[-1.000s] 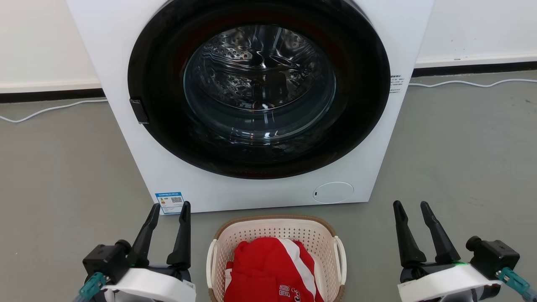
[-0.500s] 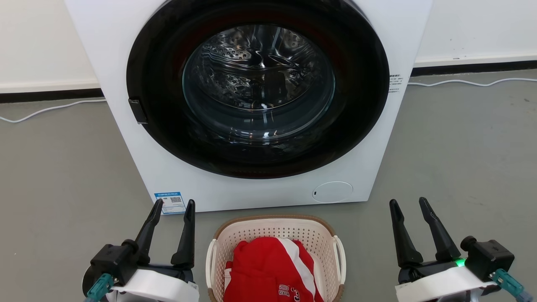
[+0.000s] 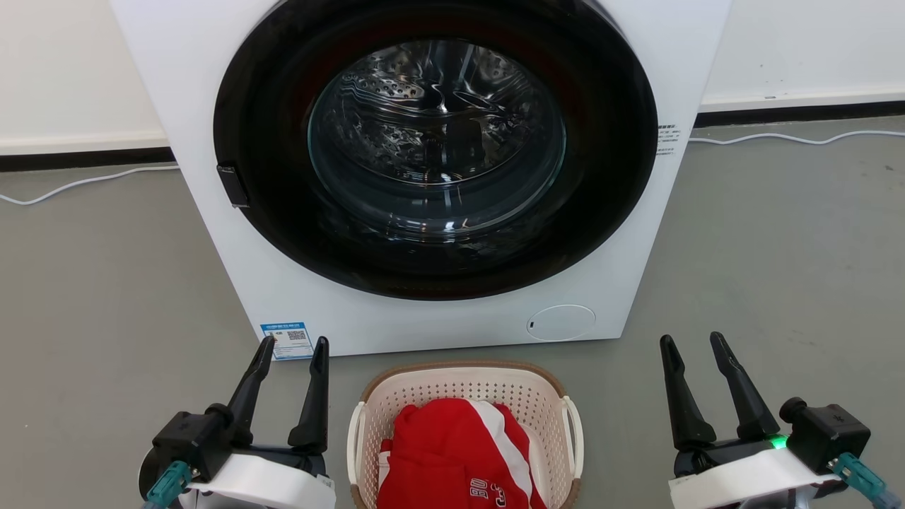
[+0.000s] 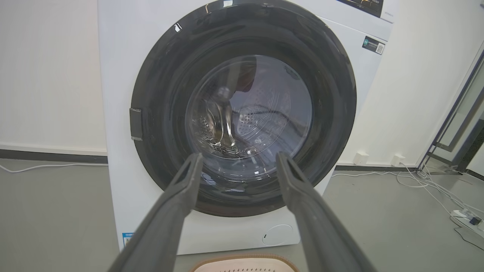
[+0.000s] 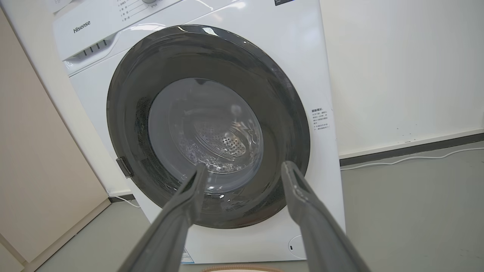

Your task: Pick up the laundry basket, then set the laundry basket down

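Left pincer (image 3: 294, 341) and right pincer (image 3: 691, 338) hover either side of the laundry basket (image 3: 459, 391), fingers apart, empty, touching nothing. The basket sits on the grey floor (image 3: 106, 297) and holds a red-and-white garment (image 3: 445, 445). Just behind the basket stands a Hisense washing machine (image 3: 297, 304).

1. Floor (image 3: 778, 247): grey, smooth, matte, and it runs to the wall.
2. Laundry basket (image 3: 459, 389) stands on it between the left gripper (image 3: 294, 343) and the right gripper (image 3: 691, 339), apart from both.
3. White washer (image 3: 438, 325) stands on the floor ahead of both sets of fingertips, past the basket; a narrow band of floor separates the two.
4. Thin white cable (image 3: 85, 182) lies well ahead and left of the left gripper, near the wall. A second cable (image 3: 799, 140) lies ahead and right of the right gripper.
5. Left wrist view: a power strip (image 4: 467, 217) lies on the floor far to that gripper's right.
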Available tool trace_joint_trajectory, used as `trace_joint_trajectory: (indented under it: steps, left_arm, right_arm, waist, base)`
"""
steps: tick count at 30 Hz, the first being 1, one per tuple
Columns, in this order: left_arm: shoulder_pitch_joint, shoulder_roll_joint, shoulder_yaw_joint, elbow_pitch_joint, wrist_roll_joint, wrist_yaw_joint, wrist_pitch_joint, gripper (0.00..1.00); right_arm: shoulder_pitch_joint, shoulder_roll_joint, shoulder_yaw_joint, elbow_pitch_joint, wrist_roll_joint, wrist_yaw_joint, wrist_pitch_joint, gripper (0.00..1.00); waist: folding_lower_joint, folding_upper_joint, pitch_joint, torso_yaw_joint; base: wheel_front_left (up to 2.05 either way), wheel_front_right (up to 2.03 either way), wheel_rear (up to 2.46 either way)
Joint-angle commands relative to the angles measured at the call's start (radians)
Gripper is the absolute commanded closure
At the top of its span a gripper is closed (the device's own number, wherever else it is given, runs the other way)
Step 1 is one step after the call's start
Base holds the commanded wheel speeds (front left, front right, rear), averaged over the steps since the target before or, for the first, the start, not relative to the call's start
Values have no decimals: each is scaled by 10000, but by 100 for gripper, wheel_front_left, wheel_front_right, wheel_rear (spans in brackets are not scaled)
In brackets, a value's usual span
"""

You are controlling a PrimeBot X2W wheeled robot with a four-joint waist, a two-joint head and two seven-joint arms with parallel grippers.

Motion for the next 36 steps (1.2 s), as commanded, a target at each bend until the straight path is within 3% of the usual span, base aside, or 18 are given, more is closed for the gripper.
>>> trace_joint_trajectory:
  steps: [1, 19, 36]
  left_arm:
    - [-412, 101, 279, -247, 43, -58, -61, 0]
    - [-450, 101, 332, -102, -162, -56, -61, 0]
    - [-1289, 101, 449, 228, -232, -45, -61, 0]
  right_arm:
    - [-426, -88, 224, -238, -68, 73, -139, 0]
    - [-506, -99, 151, -72, -43, 73, -139, 0]
    - [-1252, -127, -127, 226, -19, 73, -139, 0]
  waist:
    - [0, 0, 10, -4]
    - [0, 0, 347, -133]
    - [0, 0, 2169, -185]
  base:
    - [0, 0, 0]
    - [0, 0, 0]
    - [0, 0, 0]
